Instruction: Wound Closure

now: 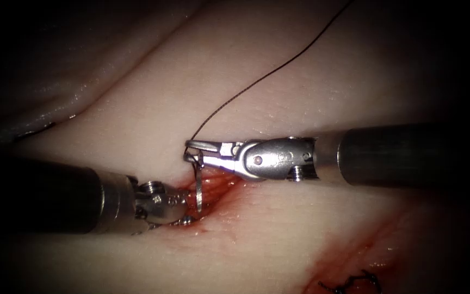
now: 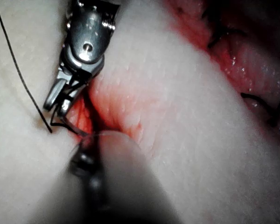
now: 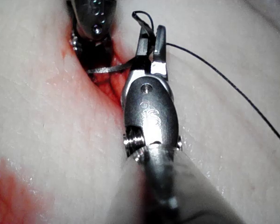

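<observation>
Needle [image 1: 198,188] — thin, curved, silvery — gripped near tail by right tool [image 1: 198,152].

Both grippers [image 1: 191,154] [image 1: 187,213] crowding the cut [image 1: 213,188]

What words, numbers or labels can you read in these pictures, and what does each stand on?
No text reads clearly.
Left tool: engraved marks on its wrist, too blurred to read.
Right tool: stamped marks on its wrist, unreadable.
Right tool holds the needle near its thread end, over the cut; whether its tip enters the tissue, or what the left tool holds, cannot be told.
</observation>
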